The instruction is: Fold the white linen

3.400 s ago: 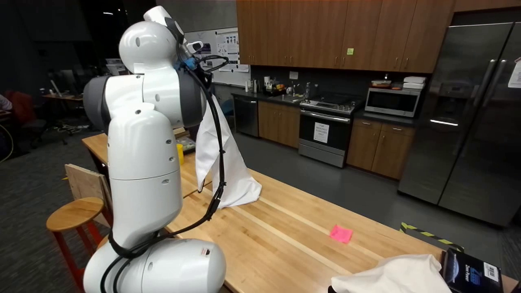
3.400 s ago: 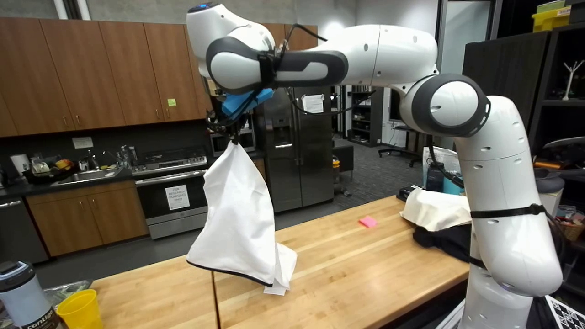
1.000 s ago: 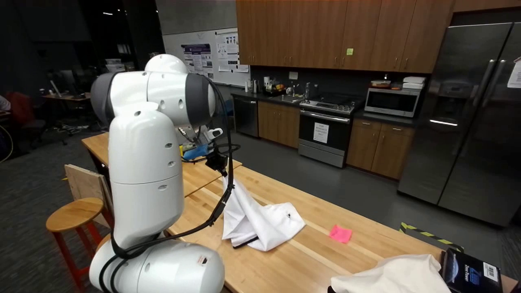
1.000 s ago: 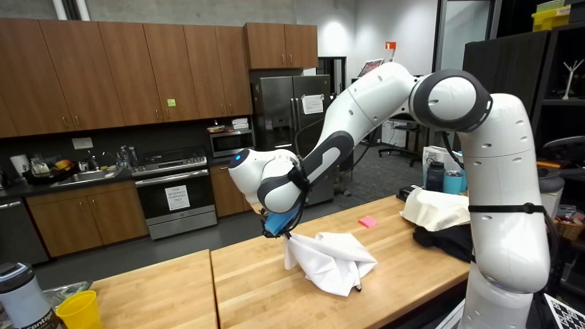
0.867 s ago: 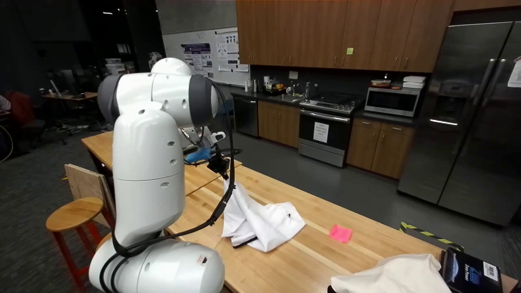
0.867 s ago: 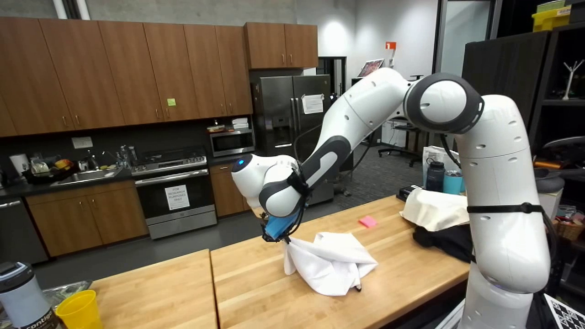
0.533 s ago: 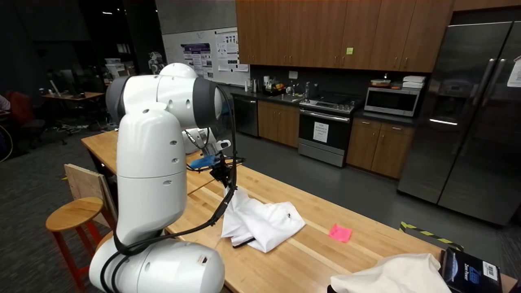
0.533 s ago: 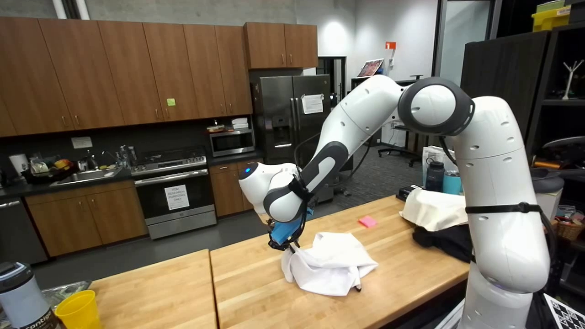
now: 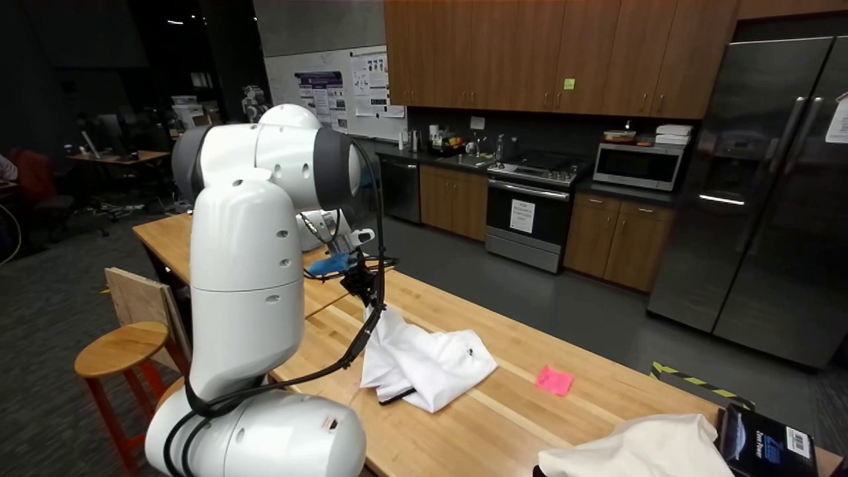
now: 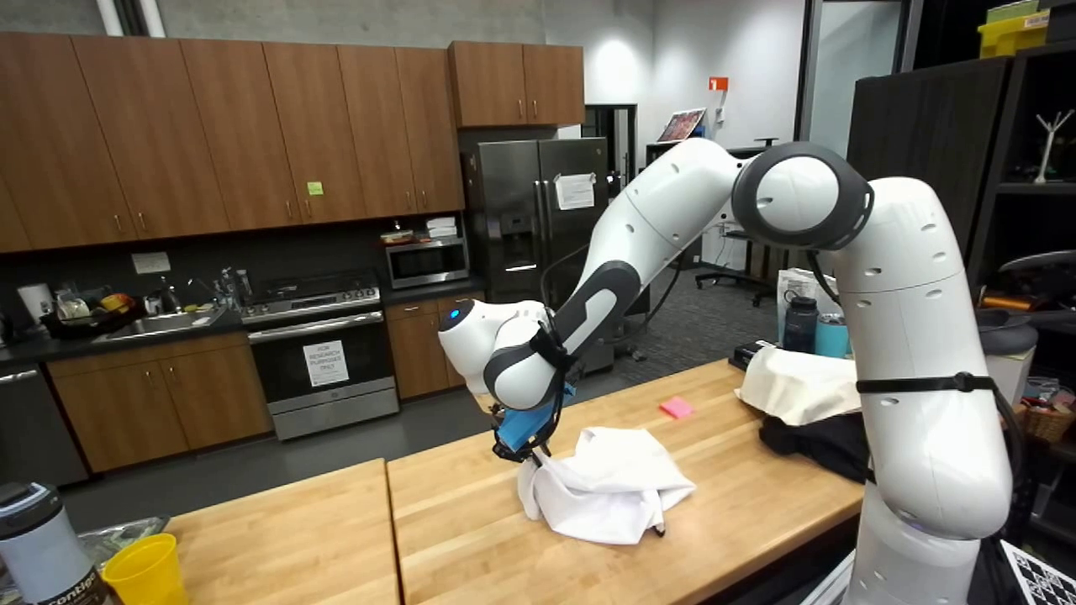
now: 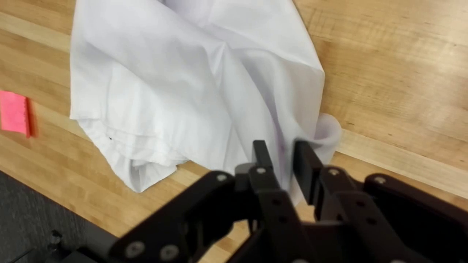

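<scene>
White linen [image 9: 434, 361] | likely light, soft, crease-prone | my pincer [image 11: 281, 152] stands parted | I'd pinch the loose edge nearest the pink square [image 9: 554, 381]

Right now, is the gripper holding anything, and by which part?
Nothing appears held: the gripper is open, the white linen showing between its parted fingers in the wrist view.

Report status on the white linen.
Black two-fingered hand open. Bright white linen cloth rumpled, not neatly folded. Small pink square apart, likely not in the way.
</scene>
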Robot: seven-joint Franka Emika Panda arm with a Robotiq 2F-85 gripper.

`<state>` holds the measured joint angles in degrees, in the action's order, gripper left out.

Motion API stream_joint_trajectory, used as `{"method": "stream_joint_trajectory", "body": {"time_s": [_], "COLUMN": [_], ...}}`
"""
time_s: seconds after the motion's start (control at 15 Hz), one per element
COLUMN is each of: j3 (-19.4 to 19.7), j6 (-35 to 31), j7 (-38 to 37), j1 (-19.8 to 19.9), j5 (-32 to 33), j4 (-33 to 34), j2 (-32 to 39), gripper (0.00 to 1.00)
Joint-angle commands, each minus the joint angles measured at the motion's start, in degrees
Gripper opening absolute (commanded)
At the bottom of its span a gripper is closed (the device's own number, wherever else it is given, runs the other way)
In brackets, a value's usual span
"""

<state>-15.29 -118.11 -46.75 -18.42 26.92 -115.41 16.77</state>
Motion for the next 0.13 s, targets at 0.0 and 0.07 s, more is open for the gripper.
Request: {"method": "stream_joint_trajectory", "body": {"time_s": [0.0, 0.07], "j3": [1.7, 1.7], "j6": [0.0, 0.0], "j7": [0.4, 0.4], "j1": [-1.7, -1.7], "j5": [-0.6, -0.6], "j4": [0.1, 0.1], "j2": [-0.1, -0.1], "gripper": [0.26, 0.26]}}
